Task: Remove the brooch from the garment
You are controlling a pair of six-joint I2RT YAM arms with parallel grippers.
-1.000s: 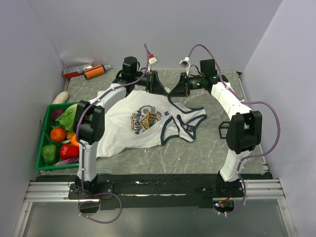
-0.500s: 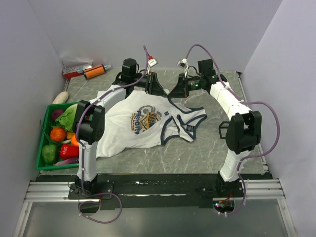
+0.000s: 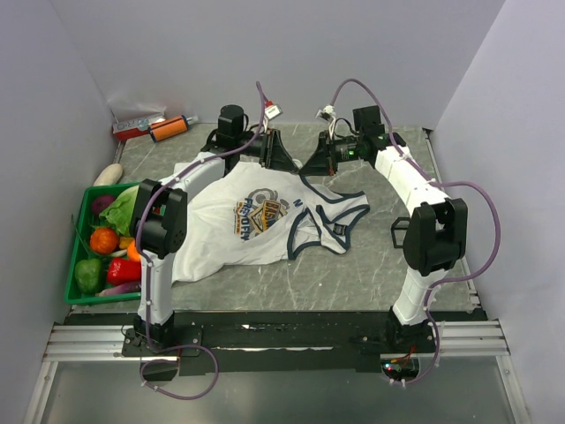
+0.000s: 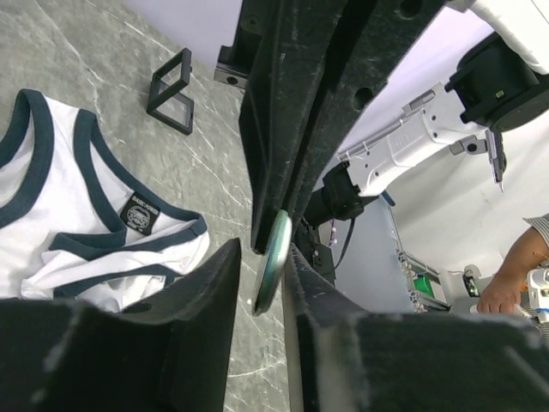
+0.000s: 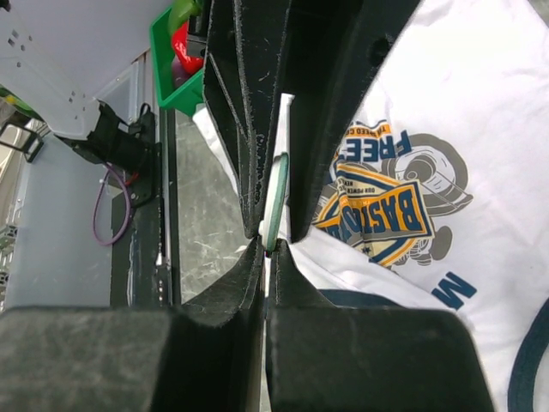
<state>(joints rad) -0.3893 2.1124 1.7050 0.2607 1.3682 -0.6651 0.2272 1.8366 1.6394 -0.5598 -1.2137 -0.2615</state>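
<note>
The garment, a white jersey (image 3: 256,221) with navy trim and a blue-and-gold chest graphic, lies spread on the table; it also shows in the left wrist view (image 4: 51,189) and the right wrist view (image 5: 446,129). The brooch (image 5: 274,202), a thin pale-green disc seen edge-on, is up in the air above the jersey's far edge and also shows in the left wrist view (image 4: 274,257). My right gripper (image 5: 268,245) is shut on its rim. My left gripper (image 4: 262,257) faces it tip to tip, jaws slightly apart on either side of the disc. In the top view both grippers (image 3: 284,161) (image 3: 309,162) meet and hide all but the pale rim of the brooch.
A green basket (image 3: 69,274) of vegetables stands at the left edge. An orange tube (image 3: 168,129), a power strip (image 3: 137,120) and a white object (image 3: 108,174) lie at the far left. A small black square frame (image 3: 399,231) stands right of the jersey.
My right wrist has shifted slightly toward the far left, staying against the left gripper. The jersey has not moved.
</note>
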